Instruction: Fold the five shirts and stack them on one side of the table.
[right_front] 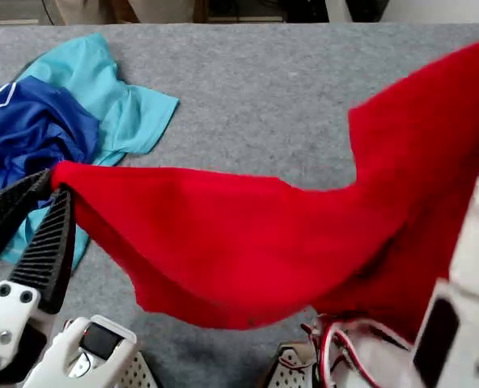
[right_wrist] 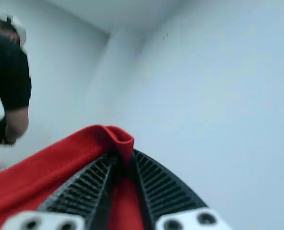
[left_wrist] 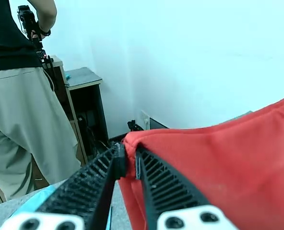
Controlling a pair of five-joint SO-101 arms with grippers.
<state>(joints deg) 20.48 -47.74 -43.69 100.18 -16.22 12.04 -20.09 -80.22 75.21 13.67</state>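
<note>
Red shirt [right_front: 247, 242] hangs stretched above the grey table [right_front: 264, 89], sagging between both arms. Left gripper [right_front: 55, 183] clamped tight on one corner, right gripper [right_wrist: 125, 160] pinched closed on another fold. Blue shirt [right_front: 29, 129] and turquoise shirt [right_front: 122, 101] lie crumpled together on the table just beyond the left gripper.

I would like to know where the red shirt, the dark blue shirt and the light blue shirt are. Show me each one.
red shirt [right_front: 247, 242], high view, middle of the stretched cloth.
dark blue shirt [right_front: 29, 129], high view, crumpled middle part.
light blue shirt [right_front: 130, 113], high view, flat part near one sleeve.
</note>
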